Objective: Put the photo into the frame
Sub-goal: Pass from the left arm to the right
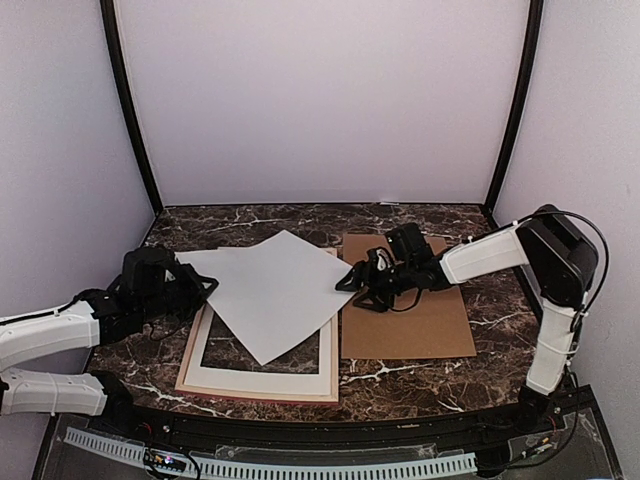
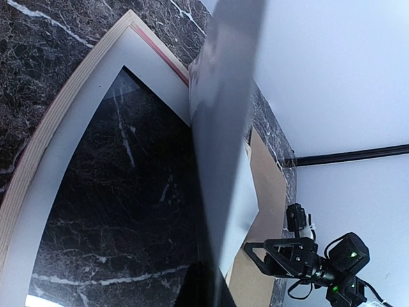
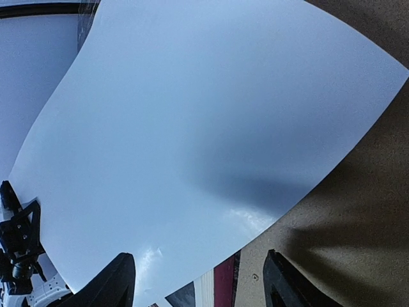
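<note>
Clearly light and floppy, the photo [image 1: 275, 290] hangs white-back-up, askew over the frame [image 1: 250, 395]; the left gripper [image 1: 195, 285] seems clamped on its left corner, and the right gripper [image 1: 358, 285] gapes beside the opposite corner, a sensible second hold.

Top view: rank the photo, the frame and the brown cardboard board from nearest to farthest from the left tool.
1. Nearest, the photo: white side up, its left corner pinched in the left tool.
2. Next, the frame: flat on the table just beside and below that tool, partly under the photo.
3. Farthest, the brown cardboard board: flat on the right side, beyond the photo.
</note>
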{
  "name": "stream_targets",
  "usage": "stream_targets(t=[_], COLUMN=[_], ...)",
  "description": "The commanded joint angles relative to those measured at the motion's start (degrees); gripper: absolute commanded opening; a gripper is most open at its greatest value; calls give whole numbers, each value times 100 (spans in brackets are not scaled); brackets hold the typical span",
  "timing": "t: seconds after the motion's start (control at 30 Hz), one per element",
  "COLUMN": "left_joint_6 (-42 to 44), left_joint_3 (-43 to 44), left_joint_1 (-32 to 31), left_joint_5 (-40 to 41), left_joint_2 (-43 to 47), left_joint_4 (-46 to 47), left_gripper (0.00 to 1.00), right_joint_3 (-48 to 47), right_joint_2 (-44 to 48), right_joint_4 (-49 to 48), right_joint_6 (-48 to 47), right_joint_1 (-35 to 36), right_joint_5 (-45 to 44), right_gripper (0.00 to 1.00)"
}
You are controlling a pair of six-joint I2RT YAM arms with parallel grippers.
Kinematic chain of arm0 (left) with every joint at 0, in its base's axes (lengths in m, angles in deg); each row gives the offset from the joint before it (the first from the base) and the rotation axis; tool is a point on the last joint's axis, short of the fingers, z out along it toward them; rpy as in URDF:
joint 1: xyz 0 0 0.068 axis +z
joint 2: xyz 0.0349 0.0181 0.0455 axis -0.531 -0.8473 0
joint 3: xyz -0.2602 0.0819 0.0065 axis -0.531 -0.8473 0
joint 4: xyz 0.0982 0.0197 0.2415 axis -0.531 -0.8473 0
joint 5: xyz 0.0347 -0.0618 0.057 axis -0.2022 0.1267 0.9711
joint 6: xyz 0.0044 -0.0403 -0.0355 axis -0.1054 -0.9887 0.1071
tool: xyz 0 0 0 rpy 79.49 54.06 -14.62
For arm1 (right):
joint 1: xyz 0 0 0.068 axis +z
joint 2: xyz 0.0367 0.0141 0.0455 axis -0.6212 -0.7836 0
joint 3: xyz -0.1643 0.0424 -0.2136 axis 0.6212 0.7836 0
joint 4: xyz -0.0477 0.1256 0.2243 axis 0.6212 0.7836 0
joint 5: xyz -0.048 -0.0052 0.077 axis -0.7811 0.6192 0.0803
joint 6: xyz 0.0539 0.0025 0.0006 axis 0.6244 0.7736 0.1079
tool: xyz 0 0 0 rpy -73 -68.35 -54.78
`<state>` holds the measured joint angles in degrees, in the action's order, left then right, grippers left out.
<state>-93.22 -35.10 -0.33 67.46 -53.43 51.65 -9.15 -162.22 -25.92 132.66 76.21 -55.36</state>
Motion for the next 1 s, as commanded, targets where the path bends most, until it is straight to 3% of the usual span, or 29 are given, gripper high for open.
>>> stream_targets(t=[0.0, 0.47, 0.97], left_joint_6=[-73, -8, 126], left_joint_3=[-66, -87, -243], left_joint_1=[15, 8, -44], left_joint_5=[-120, -194, -393], left_joint_2=[-34, -94, -130], left_joint_4=[264, 312, 239], left_gripper=[0, 2, 11], right_joint_3=[-179, -245, -266], right_joint_2=[-206, -509, -529], right_joint_4=[-264, -758, -1298], right_joint_6=[34, 295, 417], right_joint_1=[32, 19, -217], right_joint_5=[-281, -410, -541], right_gripper=[69, 63, 29])
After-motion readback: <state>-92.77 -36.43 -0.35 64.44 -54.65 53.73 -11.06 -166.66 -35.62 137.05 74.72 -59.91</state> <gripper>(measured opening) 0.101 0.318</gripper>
